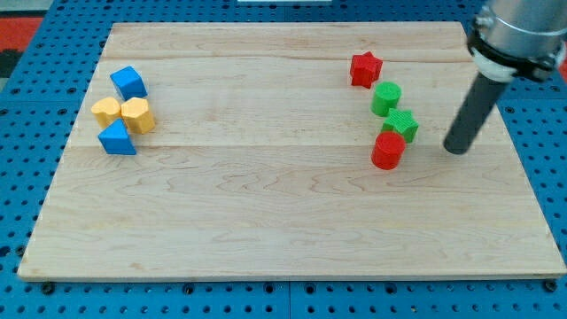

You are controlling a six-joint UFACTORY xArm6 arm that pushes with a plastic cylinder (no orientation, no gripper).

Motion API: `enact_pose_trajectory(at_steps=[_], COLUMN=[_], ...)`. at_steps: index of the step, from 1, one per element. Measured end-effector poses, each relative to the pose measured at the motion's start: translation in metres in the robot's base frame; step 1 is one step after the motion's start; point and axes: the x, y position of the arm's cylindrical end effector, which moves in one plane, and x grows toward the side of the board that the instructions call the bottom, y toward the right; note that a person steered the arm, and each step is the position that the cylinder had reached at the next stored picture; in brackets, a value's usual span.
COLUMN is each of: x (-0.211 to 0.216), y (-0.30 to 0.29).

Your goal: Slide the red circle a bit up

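The red circle (388, 150) sits on the wooden board (266, 213) at the view's right, touching a green star-shaped block (400, 125) just above it. A green circle (386, 97) and a red star (365, 68) stand higher in the same column. My tip (456, 149) rests on the board to the right of the red circle, about level with it and clear of it by a gap. The dark rod rises from the tip toward the view's top right.
At the view's left is a cluster: a blue cube (129, 82), a yellow block (106, 111), a yellow hexagon (137, 115) and a blue triangle (117, 139). Blue pegboard (27, 106) surrounds the board.
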Motion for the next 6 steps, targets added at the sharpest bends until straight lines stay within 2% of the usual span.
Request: enact_pose_trajectory(at_steps=[1,2,3,4,5,6], x=[-0.002,-0.007,-0.007,0.068,0.050,0.031], y=[-0.052,-0.069,-0.023,-0.043,-0.103,-0.098])
